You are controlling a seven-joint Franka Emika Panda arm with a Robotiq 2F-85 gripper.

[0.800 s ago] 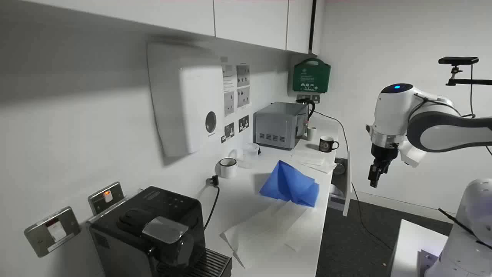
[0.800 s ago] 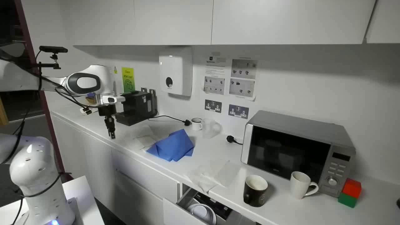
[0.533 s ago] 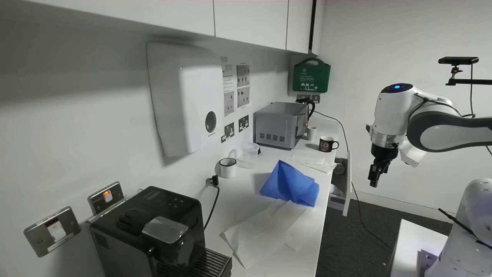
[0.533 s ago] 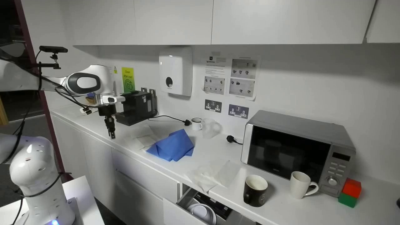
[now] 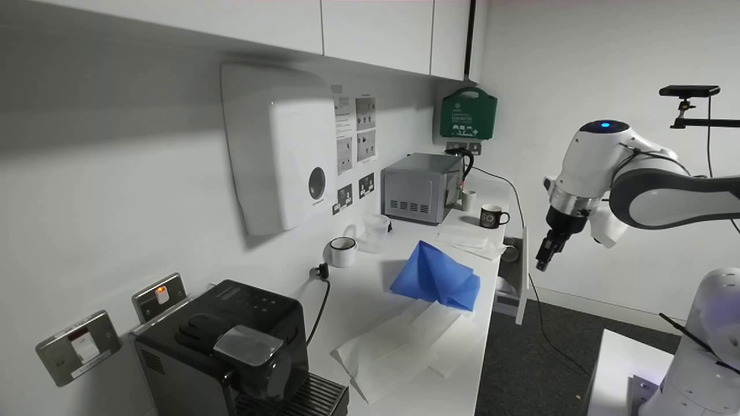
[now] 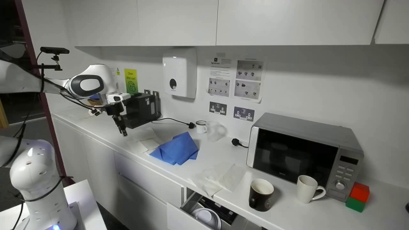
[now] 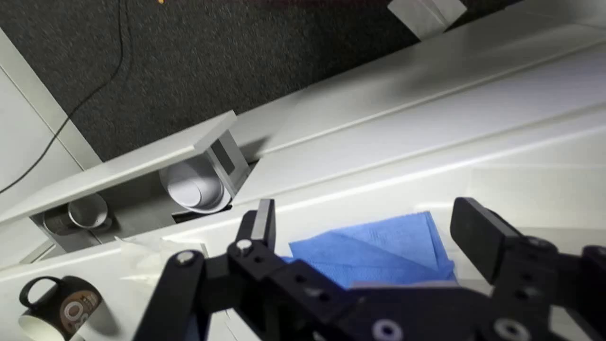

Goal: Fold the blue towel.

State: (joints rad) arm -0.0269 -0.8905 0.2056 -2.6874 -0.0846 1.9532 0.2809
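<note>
One blue towel (image 6: 177, 149): lies on white countertop (image 6: 209, 154), rumpled, layers overlapping askew, part seemingly raised. Progress: edges unaligned; tidy fold judged not yet made. Outstanding, by judgement: grasp edge, carry across, align, flatten. One gripper (image 6: 123, 133): jaws spread wide in wrist view, nothing held; raised, left of towel in exterior view, well apart. Adjoining towel at left: creased white sheet (image 6: 148, 141). Near right: black mug (image 6: 259, 196). Far right: grey microwave oven (image 6: 297, 156). Far left: black coffee machine (image 6: 141, 109).

End effector (image 6: 123, 132) tilted further, swung toward the blue towel (image 6: 177, 149), raised (only slightly)
</note>
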